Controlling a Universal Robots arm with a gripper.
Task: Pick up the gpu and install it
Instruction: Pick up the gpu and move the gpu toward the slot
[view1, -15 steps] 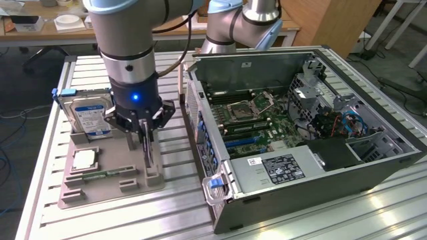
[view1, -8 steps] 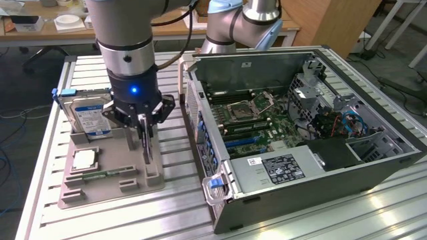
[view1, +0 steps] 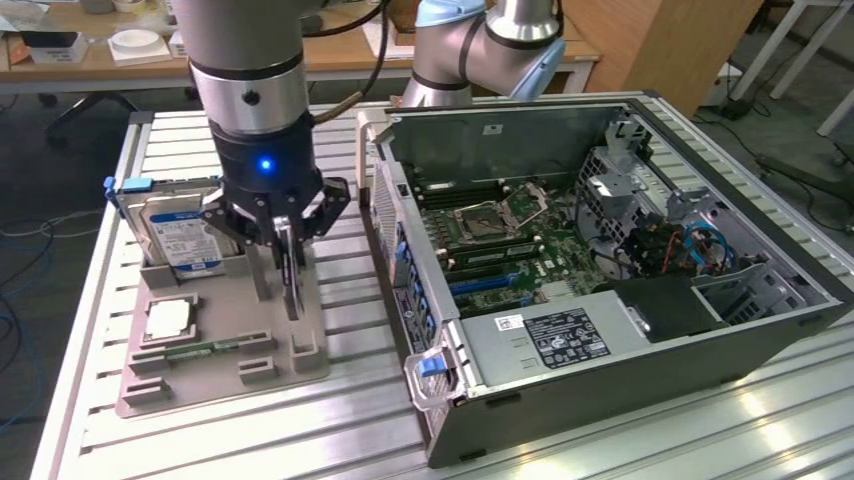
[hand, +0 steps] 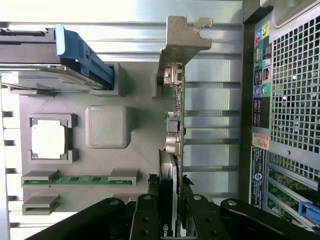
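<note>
The pick-up step is in hand; the gripper (view1: 284, 235) (hand: 170, 202) is clenched on the top edge of the gpu (view1: 290, 285) (hand: 177, 125), one finger on each face; the card hangs edge-up out of its slot above the grey tray (view1: 200, 370) (hand: 135, 90), towards the counter (view1: 747, 430) edge at the exterior view's left, beside the open computer case (view1: 641, 390); the lift, I judge, called for a straight upward pull, card kept upright to clear the slot walls.

The gripper (view1: 284, 240) seems to clamp the gpu (view1: 291, 290), held edge-on above the grey holder (view1: 207, 378) beside 1 hard drive (view1: 180, 235).
</note>
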